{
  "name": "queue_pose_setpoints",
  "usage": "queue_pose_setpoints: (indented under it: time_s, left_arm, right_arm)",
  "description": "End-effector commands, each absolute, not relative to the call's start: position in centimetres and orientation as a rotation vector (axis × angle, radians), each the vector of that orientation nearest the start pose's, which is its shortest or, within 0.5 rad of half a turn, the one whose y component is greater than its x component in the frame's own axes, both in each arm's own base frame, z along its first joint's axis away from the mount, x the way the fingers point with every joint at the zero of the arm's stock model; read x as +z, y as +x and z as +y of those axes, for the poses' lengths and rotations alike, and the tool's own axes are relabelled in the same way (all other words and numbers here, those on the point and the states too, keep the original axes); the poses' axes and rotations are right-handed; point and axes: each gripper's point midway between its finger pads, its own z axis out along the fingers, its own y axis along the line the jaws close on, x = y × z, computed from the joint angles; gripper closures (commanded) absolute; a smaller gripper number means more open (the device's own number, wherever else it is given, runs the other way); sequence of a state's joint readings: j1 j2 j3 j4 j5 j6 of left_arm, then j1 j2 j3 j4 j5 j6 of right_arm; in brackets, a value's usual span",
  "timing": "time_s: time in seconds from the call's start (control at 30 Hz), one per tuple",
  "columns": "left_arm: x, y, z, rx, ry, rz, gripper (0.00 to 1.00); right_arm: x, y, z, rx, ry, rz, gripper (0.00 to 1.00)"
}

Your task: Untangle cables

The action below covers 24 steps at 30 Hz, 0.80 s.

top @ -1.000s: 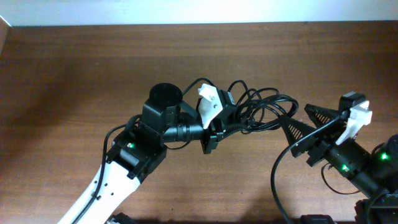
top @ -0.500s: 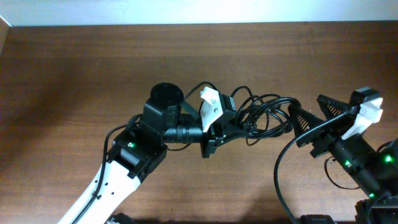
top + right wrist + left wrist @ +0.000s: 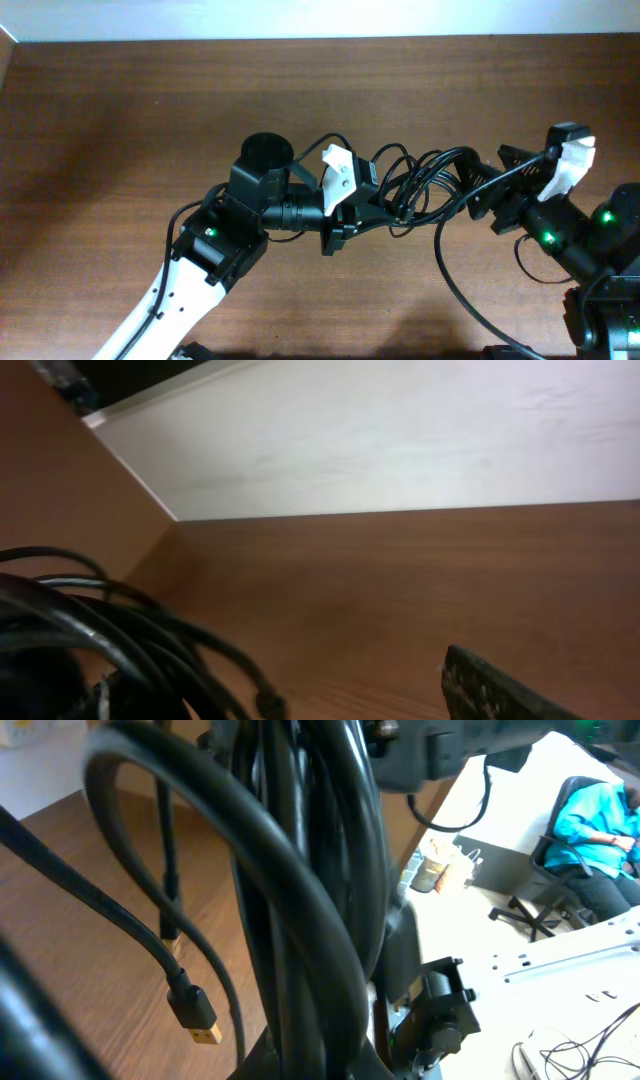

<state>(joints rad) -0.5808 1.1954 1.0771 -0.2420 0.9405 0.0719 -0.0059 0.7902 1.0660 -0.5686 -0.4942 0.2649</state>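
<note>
A tangled bundle of thin black flexible cables sits over the middle of the brown wood-grain table, strung between the two arms. Its loops fan out from the left gripper, a black two-finger gripper with a white plastic piece on top, which reaches in from the lower left on its white-and-black arm. This gripper is closed on the near end of the bundle. In the left wrist view the cables run thick and close through the centre of the frame, and one cord drops away to a small black plug with a gold-coloured metal tip that hangs above the wood rather than lying on it.

The right gripper, black with ribbed triangular fingers, comes in from the right edge. Its fingers are spread wide, one at the far side of the bundle and the other well clear of it, and no strands pass between them. Whether the nearer finger touches a cord cannot be told from above. The right wrist view shows the cables heaped at the lower left and a single ribbed finger at the lower right, well apart from them, with bare table running back to a pale wall.
</note>
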Motion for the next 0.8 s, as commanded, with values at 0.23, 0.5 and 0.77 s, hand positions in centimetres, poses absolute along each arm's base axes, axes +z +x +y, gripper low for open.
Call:
queue_pose_setpoints:
  time_s: [0.23, 0.5, 0.77]
  left_arm:
    - [34.0, 18.6, -30.3, -1.275, 1.332, 1.388, 1.0]
    - [32.1, 23.1, -29.7, -1.12, 1.073, 1.677, 1.0]
    - [31.4, 25.5, -27.5, -1.124, 0.894, 1.822, 1.0]
  right_arm:
    - [32.7, 28.2, -1.7, 0.085, 0.331, 1.966, 0.2]
    - [32.7, 26.8, 3.1, 0.359, 0.151, 2.007, 0.2]
    - [34.7, 24.9, 3.4, 0.377, 0.121, 1.929, 0.18]
